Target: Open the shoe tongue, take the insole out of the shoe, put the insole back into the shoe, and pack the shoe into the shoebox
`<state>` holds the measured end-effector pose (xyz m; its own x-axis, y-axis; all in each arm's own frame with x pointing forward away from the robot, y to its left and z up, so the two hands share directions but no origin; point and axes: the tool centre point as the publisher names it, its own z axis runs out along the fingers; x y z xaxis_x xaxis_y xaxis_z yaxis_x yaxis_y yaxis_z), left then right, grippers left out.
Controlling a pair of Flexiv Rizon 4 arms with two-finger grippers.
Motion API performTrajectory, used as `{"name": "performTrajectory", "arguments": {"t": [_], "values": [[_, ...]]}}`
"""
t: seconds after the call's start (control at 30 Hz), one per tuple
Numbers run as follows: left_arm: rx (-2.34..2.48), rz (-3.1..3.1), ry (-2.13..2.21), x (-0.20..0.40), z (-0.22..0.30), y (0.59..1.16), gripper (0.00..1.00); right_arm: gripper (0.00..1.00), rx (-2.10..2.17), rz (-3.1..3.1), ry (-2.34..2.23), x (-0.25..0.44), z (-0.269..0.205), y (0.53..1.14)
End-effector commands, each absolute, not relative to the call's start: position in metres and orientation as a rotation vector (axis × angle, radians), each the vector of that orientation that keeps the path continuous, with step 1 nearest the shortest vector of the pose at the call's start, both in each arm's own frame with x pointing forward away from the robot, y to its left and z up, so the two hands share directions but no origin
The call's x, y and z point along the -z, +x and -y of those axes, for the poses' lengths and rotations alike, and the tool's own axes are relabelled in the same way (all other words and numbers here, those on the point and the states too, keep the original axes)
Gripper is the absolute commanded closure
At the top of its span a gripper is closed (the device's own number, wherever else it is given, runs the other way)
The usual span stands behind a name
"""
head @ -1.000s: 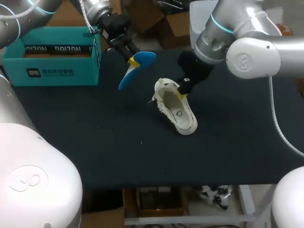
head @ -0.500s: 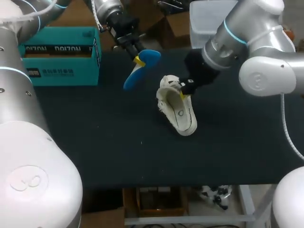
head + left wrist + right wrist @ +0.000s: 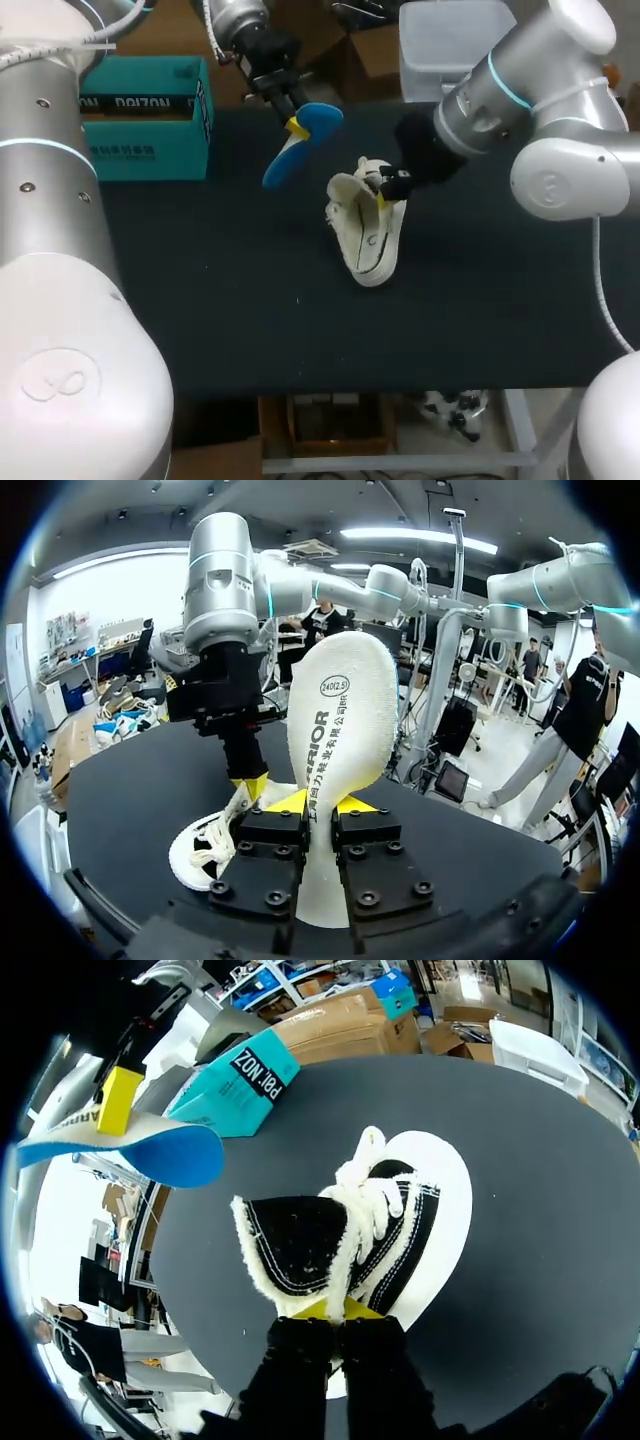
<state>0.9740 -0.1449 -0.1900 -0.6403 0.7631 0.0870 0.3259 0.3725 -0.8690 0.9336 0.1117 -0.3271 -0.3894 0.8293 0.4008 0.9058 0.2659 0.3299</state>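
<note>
Your shoe (image 3: 366, 235) lies on the table (image 3: 250, 320), far from its edges. Your right gripper (image 3: 383, 192) pinches the tongue (image 3: 295, 1245) to hold it open. Just past it, your left gripper (image 3: 296, 127) squeezes the insole (image 3: 283, 165) up in the air, likely to slide back in. The box (image 3: 150, 115) waits at the far left edge.

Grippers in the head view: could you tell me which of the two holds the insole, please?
The left gripper: it is shut on the blue insole, held above the table. The right gripper pinches the tongue of the shoe instead.
</note>
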Motion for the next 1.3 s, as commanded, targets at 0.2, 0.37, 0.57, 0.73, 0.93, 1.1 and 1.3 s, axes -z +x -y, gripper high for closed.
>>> {"name": "performTrajectory", "arguments": {"t": [0.2,0.37,0.57,0.73,0.93,1.1,1.3], "values": [[-1.157,2.067,-0.957,0.197,0.144,0.980,1.00,1.00,0.804,2.362,-1.576,0.342,-0.101,0.936],[-1.161,2.073,-0.955,0.196,0.143,0.977,1.00,0.00,0.801,2.364,-1.554,0.341,-0.095,0.935],[-1.175,2.043,-1.037,0.189,0.141,0.963,1.00,0.00,0.722,2.356,-1.565,0.323,-0.089,0.924],[-1.202,1.986,-1.159,0.181,0.145,0.939,1.00,0.00,0.687,2.309,-1.564,0.304,-0.078,0.907],[-1.238,1.878,-1.255,0.167,0.162,0.913,1.00,0.00,0.703,2.303,-1.557,0.288,-0.071,0.893],[-1.238,1.868,-1.243,0.163,0.166,0.910,1.00,0.00,0.703,2.303,-1.557,0.288,-0.071,0.893],[-1.238,1.868,-1.243,0.163,0.166,0.910,1.00,0.00,0.703,2.303,-1.557,0.288,-0.071,0.893]]}}
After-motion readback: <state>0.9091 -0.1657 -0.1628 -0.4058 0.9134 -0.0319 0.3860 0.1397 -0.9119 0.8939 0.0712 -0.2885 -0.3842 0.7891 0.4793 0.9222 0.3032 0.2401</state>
